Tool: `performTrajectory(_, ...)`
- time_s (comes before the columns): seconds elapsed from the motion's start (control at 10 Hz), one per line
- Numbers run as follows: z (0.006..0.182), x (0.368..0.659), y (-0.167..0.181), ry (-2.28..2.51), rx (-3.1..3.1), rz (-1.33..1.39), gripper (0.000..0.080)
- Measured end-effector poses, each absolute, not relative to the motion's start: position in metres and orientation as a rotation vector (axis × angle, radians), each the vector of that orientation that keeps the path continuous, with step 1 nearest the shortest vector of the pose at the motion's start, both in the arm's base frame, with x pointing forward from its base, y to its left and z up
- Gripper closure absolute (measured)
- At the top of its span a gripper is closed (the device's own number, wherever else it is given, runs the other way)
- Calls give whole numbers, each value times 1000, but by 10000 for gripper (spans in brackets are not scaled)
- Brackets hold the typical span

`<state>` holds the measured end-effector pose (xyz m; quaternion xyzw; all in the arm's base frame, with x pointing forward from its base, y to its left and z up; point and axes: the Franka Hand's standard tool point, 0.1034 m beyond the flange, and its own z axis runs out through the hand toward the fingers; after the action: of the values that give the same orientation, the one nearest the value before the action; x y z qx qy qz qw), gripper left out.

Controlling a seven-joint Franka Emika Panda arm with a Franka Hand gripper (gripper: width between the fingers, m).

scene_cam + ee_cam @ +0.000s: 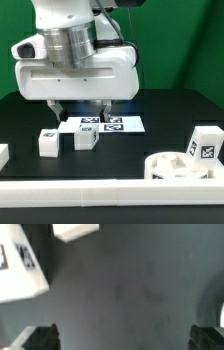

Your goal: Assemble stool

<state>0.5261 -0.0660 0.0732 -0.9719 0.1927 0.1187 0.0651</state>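
Note:
The stool lies in loose white parts on the black table. Its round rimmed seat disc (185,166) rests at the exterior view's right front, with one tagged leg (203,144) standing just behind it. Two more legs (48,142) (86,138) stand side by side left of centre. My gripper (78,110) hangs above and slightly in front of those two, open, with nothing between its dark fingers (55,107). The wrist view shows bare table between the fingertips (40,337), a tagged leg (20,269) off to one side, and my gripper (124,338) holding nothing.
The marker board (103,124) lies flat behind the two legs. A long white border rail (100,190) runs along the front edge. Another white block (3,153) peeks in at the exterior view's left edge. A green backdrop stands behind.

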Motion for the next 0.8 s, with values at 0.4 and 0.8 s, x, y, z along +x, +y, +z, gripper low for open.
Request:
performTrajectory(0.4, 64, 517, -67, 613, -2911, 389, 150)
performTrajectory(0.8, 56, 502, -62, 592, -2882, 537, 150)
